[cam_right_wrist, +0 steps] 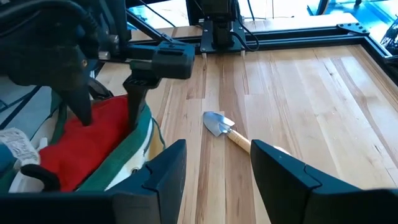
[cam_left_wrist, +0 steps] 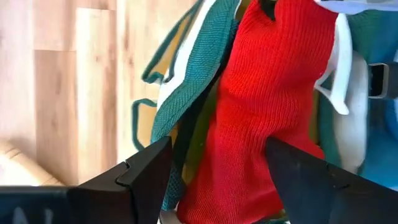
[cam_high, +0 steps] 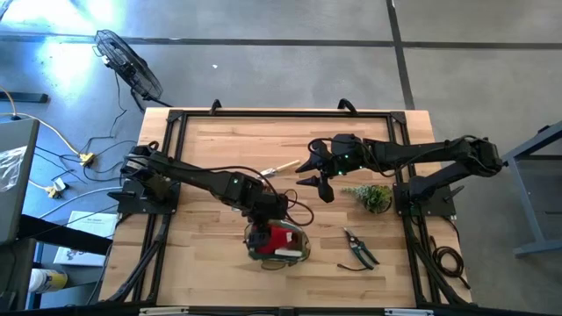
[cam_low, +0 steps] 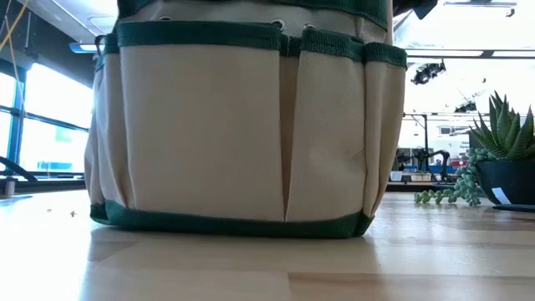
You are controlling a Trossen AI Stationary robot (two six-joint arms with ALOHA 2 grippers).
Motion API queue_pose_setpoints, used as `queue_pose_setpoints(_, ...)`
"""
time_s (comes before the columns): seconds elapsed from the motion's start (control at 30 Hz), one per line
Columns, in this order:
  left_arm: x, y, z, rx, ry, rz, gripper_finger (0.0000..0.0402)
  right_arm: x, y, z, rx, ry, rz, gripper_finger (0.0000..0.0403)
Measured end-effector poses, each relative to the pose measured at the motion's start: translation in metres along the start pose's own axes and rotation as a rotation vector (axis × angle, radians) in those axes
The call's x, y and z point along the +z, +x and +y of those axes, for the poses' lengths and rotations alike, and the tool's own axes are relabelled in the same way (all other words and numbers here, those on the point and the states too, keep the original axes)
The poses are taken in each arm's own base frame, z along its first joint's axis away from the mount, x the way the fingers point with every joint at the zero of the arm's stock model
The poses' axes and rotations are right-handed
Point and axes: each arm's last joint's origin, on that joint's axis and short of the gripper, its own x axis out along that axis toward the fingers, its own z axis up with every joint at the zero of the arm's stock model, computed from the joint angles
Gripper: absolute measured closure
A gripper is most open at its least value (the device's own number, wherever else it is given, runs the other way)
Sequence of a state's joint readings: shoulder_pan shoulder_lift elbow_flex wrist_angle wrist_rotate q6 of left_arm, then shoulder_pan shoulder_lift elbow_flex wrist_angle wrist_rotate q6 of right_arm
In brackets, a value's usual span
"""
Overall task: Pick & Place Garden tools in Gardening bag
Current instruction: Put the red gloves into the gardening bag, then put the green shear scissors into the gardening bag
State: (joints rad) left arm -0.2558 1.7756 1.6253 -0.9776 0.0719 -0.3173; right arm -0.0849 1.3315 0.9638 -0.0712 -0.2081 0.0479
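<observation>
The gardening bag [cam_high: 279, 242], beige with green trim [cam_low: 242, 125], stands near the table's front edge. A red knit glove [cam_left_wrist: 261, 93] lies in its mouth [cam_right_wrist: 93, 140]. My left gripper [cam_left_wrist: 217, 146] points down over the bag, open, with one finger on each side of the glove [cam_right_wrist: 107, 109]. A wooden-handled trowel [cam_right_wrist: 227, 127] lies flat on the table beyond the bag [cam_high: 281, 168]. My right gripper [cam_high: 318, 177] hangs open over the table's middle, above the trowel, with nothing between its fingers [cam_right_wrist: 217, 155]. Black pruning shears [cam_high: 360, 248] lie at the front right. My left gripper comes at the red glove's knit part [cam_left_wrist: 249, 162] from above, slanting down, and the cloth fills the gap between the two fingers [cam_left_wrist: 149, 171]. I cannot tell whether the fingers touch it. The glove rests in the bag.
A leafy green plant [cam_high: 373, 195] stands at the right, next to the right arm's base, and shows in the low view too [cam_low: 493, 159]. A black frame [cam_high: 281, 112] rims the table. There is bare wood at the far left and front left.
</observation>
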Motion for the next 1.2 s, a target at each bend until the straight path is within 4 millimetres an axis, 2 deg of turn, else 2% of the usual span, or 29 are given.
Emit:
queue_pose_setpoints(0.1, 0.000, 0.002, 0.000, 0.000, -0.001, -0.004, 0.0151, 0.000, 0.000, 0.000, 0.000, 0.000, 0.003, 0.0234)
queue_pose_setpoints(0.4, -0.013, 0.032, 0.006, -0.021, -0.009, 0.054, 0.0151, 0.000, 0.000, 0.000, 0.000, -0.011, 0.002, 0.0234)
queue_pose_setpoints(0.57, -0.012, 0.038, 0.005, -0.060, -0.008, 0.061, 0.0151, 0.000, 0.000, 0.000, 0.000, -0.011, 0.001, 0.0234)
queue_pose_setpoints(0.73, -0.012, 0.037, 0.005, -0.073, -0.008, 0.066, 0.0151, 0.000, 0.000, 0.000, 0.000, -0.009, 0.000, 0.0234)
queue_pose_setpoints(1.03, -0.001, 0.007, -0.001, -0.071, 0.002, 0.059, 0.0151, 0.001, 0.000, 0.000, 0.000, -0.010, -0.008, 0.0234)
queue_pose_setpoints(1.2, 0.000, -0.003, 0.000, 0.026, 0.017, 0.057, 0.0151, 0.001, 0.000, 0.000, 0.000, -0.010, -0.008, 0.0234)
